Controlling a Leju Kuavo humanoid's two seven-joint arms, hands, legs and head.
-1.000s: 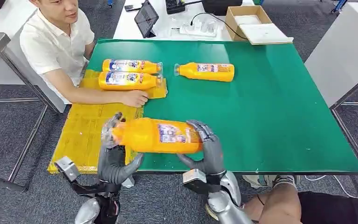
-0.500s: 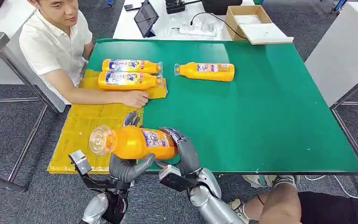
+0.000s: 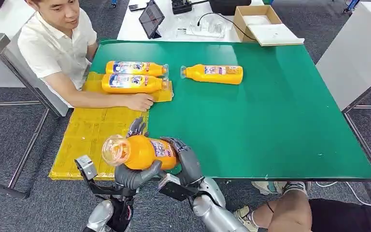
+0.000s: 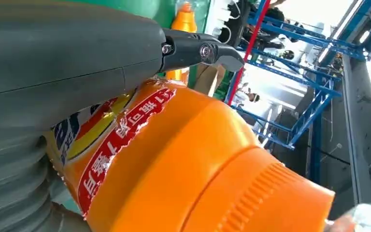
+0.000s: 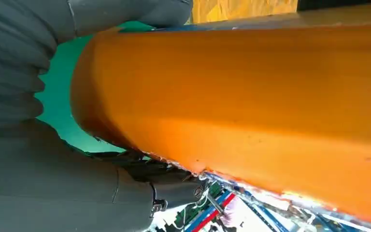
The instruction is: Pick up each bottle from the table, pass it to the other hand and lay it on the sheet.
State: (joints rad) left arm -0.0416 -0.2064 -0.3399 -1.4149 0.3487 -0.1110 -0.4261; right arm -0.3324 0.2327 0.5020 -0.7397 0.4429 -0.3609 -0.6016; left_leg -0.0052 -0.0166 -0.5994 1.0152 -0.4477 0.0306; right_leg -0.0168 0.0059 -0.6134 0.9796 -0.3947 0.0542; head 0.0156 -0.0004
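Held bottle: orange bottle [image 3: 142,151] tilted cap end up above the near edge of the green table [image 3: 270,121], clear cap end pointing off toward the yellow sheet [image 3: 89,140], base toward the right hand.
Left hand: left hand [image 3: 133,175] under the bottle's neck half, thumb curled up against its underside, dark fingers rising behind it. Left wrist view shows the thumb lying across the label with a finger over the shoulder; it grips the bottle.
Right hand: right hand [image 3: 187,162] wrapped around the base end, fingers over the top. Right wrist view shows the orange body between thumb and fingers, its base clear of the palm; it holds the bottle too.
Sheet: hangs over the table's left edge; two bottles [image 3: 133,76] lie side by side at its far end, caps pointing right, touching each other.
Remaining bottle: one bottle [image 3: 213,74] lies on bare green near the far edge, cap pointing left, just beside the two on the sheet.
Person: seated at the table's left edge in a white shirt; their hand [image 3: 141,102] rests on the sheet, just in front of the two laid bottles.
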